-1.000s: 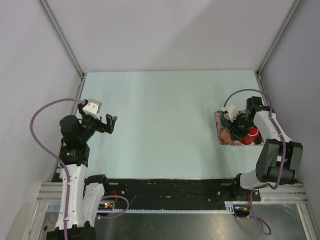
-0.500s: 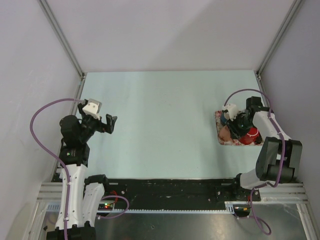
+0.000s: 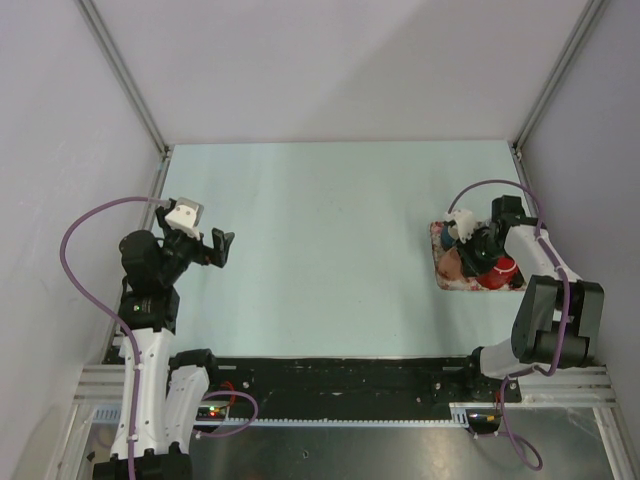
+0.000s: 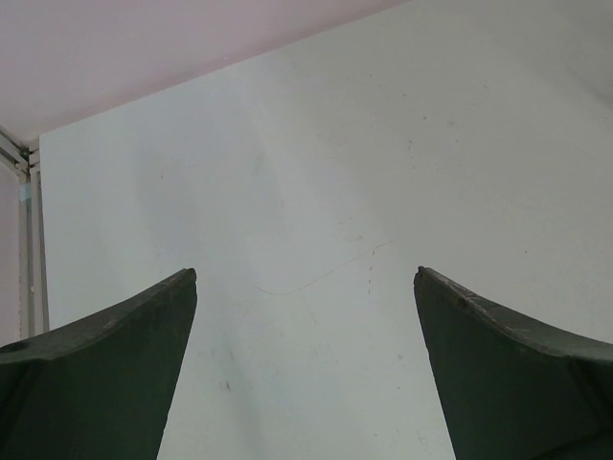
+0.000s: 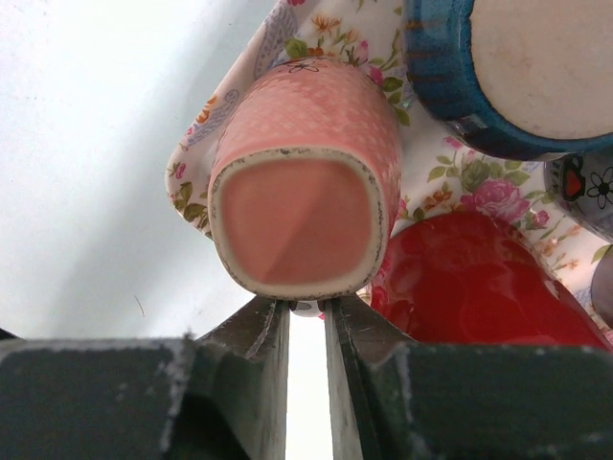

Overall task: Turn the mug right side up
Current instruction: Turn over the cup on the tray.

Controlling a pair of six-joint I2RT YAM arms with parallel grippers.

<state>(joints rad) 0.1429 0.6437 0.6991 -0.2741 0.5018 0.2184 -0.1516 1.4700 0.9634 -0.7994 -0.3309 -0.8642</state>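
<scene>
Showing its base, one pink mug (image 5: 302, 206) (right hand (image 5: 306, 326) grip unclear, left hand (image 4: 305, 276) released)

pink mug (image 5: 305, 192) dimpled, glazed ceramic look, red object (image 5: 469, 278) smooth and glossy, table (image 4: 316, 192) matt, faintly scuffed

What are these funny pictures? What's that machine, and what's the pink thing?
These are two robot arms at a table. One picture looks down from above; the other two come from small cameras on each wrist. The left end effector, its grabbing part, is open and holds nothing. The right end effector is almost closed, close to a pink mug whose bottom faces the camera. That mug is on a flowery tray with a blue mug and a red mug. Whether it grips anything, I cannot tell.
</scene>
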